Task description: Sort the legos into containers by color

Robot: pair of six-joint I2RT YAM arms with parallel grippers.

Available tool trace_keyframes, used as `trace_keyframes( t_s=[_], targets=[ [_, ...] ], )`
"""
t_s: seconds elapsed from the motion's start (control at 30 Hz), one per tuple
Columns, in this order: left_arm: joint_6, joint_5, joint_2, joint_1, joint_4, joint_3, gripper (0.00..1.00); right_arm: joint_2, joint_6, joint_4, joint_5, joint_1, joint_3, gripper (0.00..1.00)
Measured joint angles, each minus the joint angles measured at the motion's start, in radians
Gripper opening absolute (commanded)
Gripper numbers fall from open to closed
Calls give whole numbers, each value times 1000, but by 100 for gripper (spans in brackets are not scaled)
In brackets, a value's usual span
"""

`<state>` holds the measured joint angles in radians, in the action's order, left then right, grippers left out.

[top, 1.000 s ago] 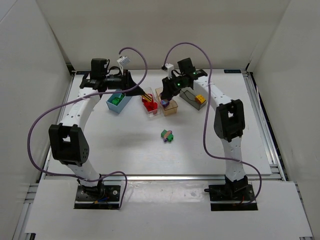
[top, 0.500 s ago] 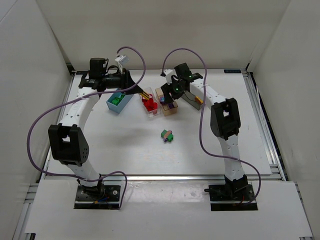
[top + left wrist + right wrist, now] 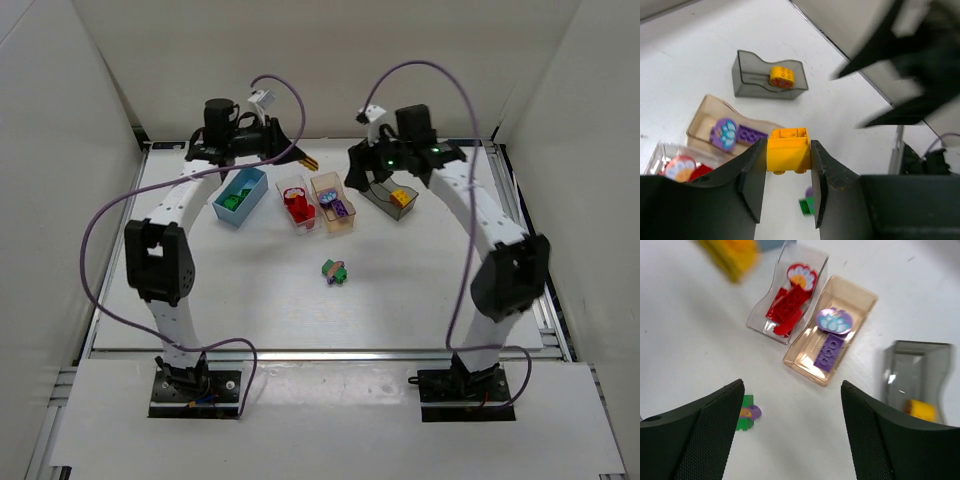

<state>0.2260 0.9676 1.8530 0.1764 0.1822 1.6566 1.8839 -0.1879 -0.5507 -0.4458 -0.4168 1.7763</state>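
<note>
Looking across the white tabletop [image 3: 200, 300], I see four bins in a row: the blue bin [image 3: 240, 196] and clear bin [image 3: 297, 203] stand left of the peach bin [image 3: 333, 203], the grey bin [image 3: 390, 197] right of it. The right hand [image 3: 790, 390], over the peach bin a second ago, has drawn back toward the grey bin, jaws wide and empty. The left hand [image 3: 787, 145] has moved behind the peach bin, clamped on a yellow brick [image 3: 787, 152]. Purple bricks [image 3: 830, 347] lie inside the peach bin, and a green-and-purple clump [image 3: 335, 271] lies well in front.

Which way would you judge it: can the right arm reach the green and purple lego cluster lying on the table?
Probably yes. The right tool is open and empty, and the lego cluster lies alone on the bare table, with nothing covering or crowding it.
</note>
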Motion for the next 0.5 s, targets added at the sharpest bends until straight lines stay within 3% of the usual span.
trace_keyframes(
  t_s=[0.17,0.27,0.33,0.5],
  targets=[
    [15,-109,215,87,0,198,10,-341,-47,19,44,84,-184,86],
    [-8,-166,328,141,14,312,10,-458,-59,37,110,119,-320,92],
    [-35,-203,386,177,34,375,10,-503,-56,36,177,128,-404,99],
    [-96,-284,511,262,63,531,13,-529,-51,22,251,146,-499,99]
  ],
)
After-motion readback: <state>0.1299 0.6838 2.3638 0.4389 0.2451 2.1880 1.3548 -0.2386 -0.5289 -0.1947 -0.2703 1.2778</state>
